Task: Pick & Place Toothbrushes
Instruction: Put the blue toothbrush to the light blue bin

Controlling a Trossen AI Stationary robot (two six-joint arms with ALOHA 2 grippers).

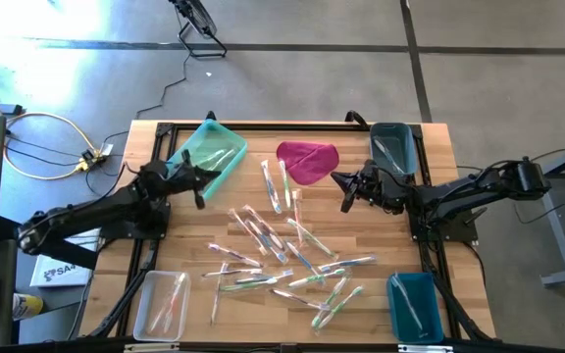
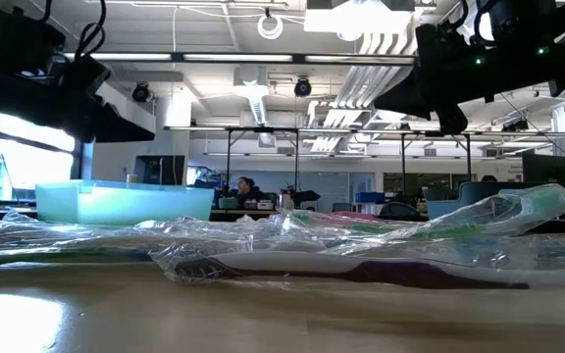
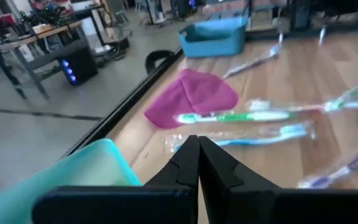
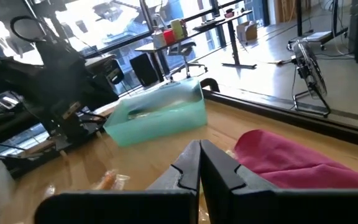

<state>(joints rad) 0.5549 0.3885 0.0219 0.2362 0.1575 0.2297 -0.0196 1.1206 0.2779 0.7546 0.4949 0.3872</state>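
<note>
1. The toothbrushes (image 1: 287,257) lie scattered on the wooden table (image 1: 381,230), most of them in a loose heap below the magenta cloth (image 1: 307,160) in the high view. A few already sit in the bins at the corners.
2. The left gripper (image 1: 202,183) hangs above the table just beside the mint bin (image 1: 207,154), to the left of the cloth. Its fingers are pressed together and hold nothing.
3. The right gripper (image 1: 345,189) hangs to the right of the cloth, also clenched and empty.
4. Two wrapped brushes (image 1: 277,185), one green and one blue, lie side by side between the cloth and the left gripper. Their long axis runs away from the cloth toward the heap.
5. I judge that both arms are about equally near to this pair, so either arm can take it. That gripper must first open, then close across the thin handle, not along it.
</note>
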